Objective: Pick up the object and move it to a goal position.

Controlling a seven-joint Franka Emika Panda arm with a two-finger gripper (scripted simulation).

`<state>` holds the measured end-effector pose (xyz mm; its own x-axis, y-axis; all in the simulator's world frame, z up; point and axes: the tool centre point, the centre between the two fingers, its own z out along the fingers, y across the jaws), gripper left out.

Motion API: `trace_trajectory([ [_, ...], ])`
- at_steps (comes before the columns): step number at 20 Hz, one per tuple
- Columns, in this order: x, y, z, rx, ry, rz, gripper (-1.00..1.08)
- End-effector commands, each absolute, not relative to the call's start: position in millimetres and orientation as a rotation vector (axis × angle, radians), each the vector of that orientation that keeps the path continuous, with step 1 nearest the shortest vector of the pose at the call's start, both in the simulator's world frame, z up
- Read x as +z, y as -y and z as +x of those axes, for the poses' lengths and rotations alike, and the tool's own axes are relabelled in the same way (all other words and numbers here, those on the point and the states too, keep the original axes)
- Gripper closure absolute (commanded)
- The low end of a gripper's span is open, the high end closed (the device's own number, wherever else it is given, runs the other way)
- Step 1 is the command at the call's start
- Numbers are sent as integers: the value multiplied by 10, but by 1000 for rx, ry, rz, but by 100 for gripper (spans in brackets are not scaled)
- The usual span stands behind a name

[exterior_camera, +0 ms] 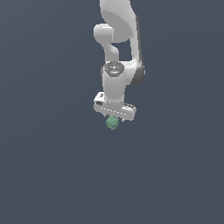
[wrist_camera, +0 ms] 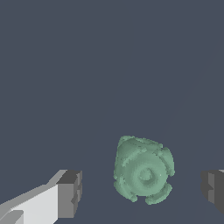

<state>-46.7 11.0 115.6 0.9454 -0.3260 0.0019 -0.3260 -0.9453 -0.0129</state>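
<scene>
Bumpy green object (wrist_camera: 143, 171) between parted jaws

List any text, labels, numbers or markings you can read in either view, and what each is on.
None. The green lump has only a bumpy surface, no print. The white claw, its grey pads and the arm are unmarked. The dark background is plain.

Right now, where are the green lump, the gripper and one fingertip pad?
green lump (wrist_camera: 143, 171): wrist view, centre of its bumpy face.
gripper (wrist_camera: 141, 189): wrist view, midway between its fingertips; jaws stand open, clear of the lump.
fingertip pad (wrist_camera: 70, 193): wrist view, its dark end block.
</scene>
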Motion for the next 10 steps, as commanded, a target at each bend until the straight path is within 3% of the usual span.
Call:
trace_trajectory([
  [1, 1074, -88, -547, -4, -605, -3074, -92],
  [10, 912, -39, -718, 0, -782, -3042, -92],
])
